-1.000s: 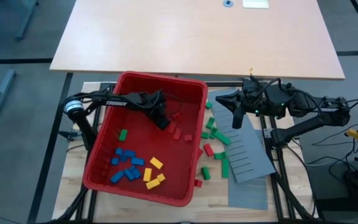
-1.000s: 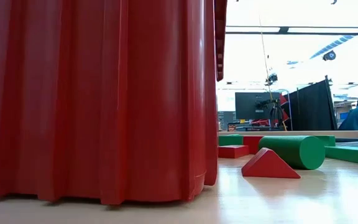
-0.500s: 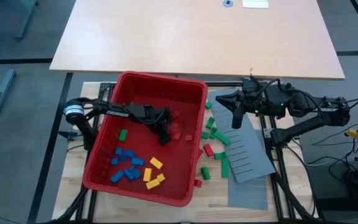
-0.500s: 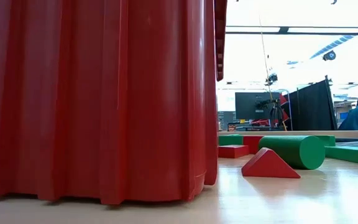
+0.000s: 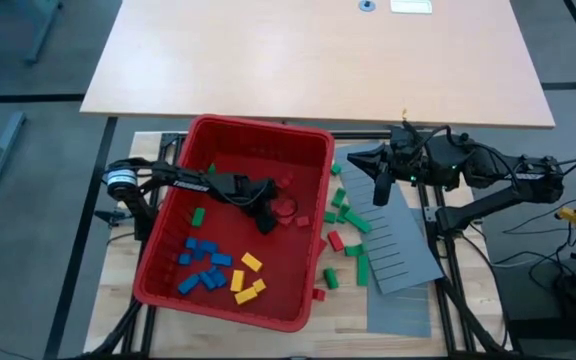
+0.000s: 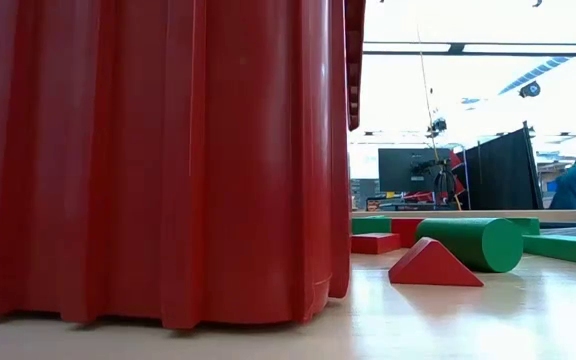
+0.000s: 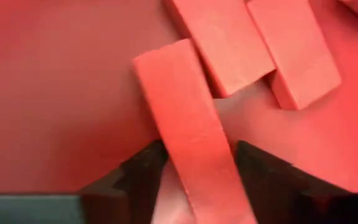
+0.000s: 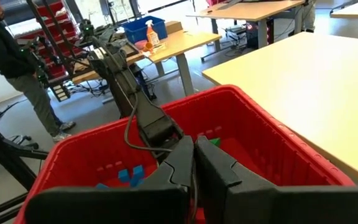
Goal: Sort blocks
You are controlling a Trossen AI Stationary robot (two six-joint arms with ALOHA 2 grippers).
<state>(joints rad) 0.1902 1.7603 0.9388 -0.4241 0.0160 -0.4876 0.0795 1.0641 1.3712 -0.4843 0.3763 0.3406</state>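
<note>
The red bin holds blue blocks, yellow blocks, two green blocks and a few red blocks on its floor. My left gripper reaches down into the bin among the red ones and is shut on a long red block. Two more red blocks lie just beyond it. My right gripper is shut on nothing and hovers to the right of the bin, over loose green and red blocks on the table. My left gripper pinches the long red block between its two fingers, one on each long side, at the end nearest the wrist. The block runs along the fingers and away from them, over the bin floor. Whether it is lifted clear I cannot tell.
A grey slotted panel lies right of the bin under the right arm. In the low view the bin's wall fills the left side; a red wedge and a green cylinder lie beside it. People show beyond the table.
My left gripper has moved toward the table's near edge and lower into the bin, down to the red blocks. My right arm has kept still.
</note>
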